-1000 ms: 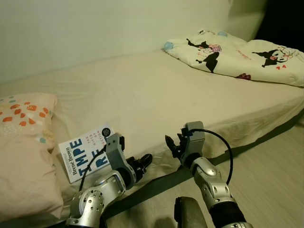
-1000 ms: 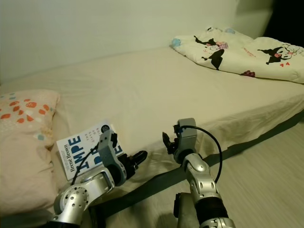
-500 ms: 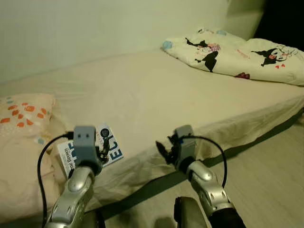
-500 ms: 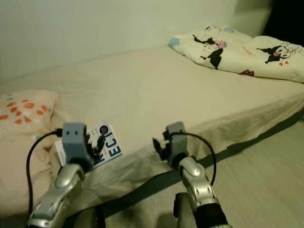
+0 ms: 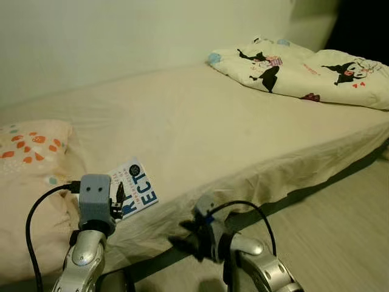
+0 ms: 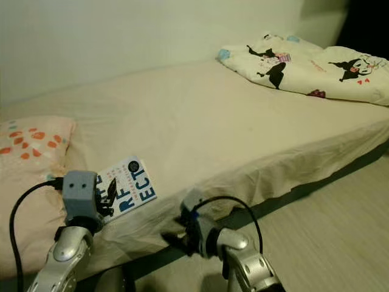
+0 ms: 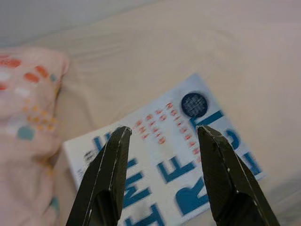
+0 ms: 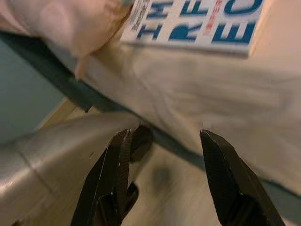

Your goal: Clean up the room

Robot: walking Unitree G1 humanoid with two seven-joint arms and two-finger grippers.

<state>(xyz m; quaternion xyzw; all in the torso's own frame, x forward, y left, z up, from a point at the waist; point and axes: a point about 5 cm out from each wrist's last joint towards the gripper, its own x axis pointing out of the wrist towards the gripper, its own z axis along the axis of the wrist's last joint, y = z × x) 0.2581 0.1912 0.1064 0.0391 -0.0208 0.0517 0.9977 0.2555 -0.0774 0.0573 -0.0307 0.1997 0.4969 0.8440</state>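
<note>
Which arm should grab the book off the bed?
Left. The left end effector hangs open right above the book, while the right end effector is low beside the mattress edge.

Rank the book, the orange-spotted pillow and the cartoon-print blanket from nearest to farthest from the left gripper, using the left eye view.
From the left gripper:
1. Book, right under its open jaws.
2. Orange-spotted pillow, on the robot's left.
3. Cartoon-print blanket, at the bed's far right end.

Book (image 5: 135, 188) title partly behind left pincer (image 5: 117, 196), lettering blurred.
</note>
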